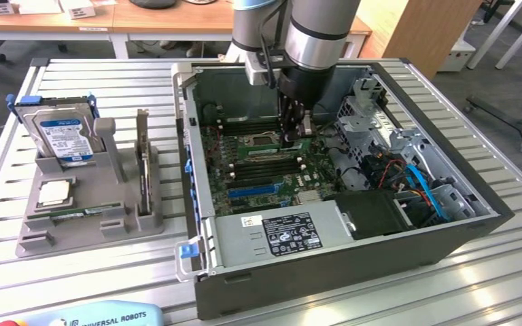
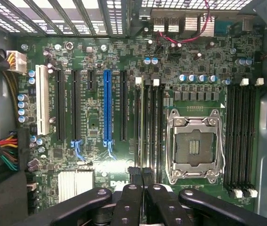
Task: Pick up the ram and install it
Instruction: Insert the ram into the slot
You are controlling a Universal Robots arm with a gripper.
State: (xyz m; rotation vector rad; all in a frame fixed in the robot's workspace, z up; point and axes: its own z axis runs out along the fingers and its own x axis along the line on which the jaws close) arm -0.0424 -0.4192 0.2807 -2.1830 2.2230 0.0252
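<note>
On the exterior view's left, on the slatted metal table, stands a grey plastic holder. It carries a silver hard drive with a blue label, a square silver processor chip and an upright dark expansion card. In its low front part lies the long, narrow green circuit-board stick, resting in its groove, well apart from the arm. To the right of the holder is the open dark-grey computer case with the green motherboard inside. The silver and black robot arm reaches down into it, and the black gripper hangs low over the board, beside the metal processor socket. Its fingers are drawn narrow, almost together, at the near end of the black memory slots. A thin pale strip runs along one slot; I cannot tell if the fingers pinch it. Further right are blue cables.
</note>
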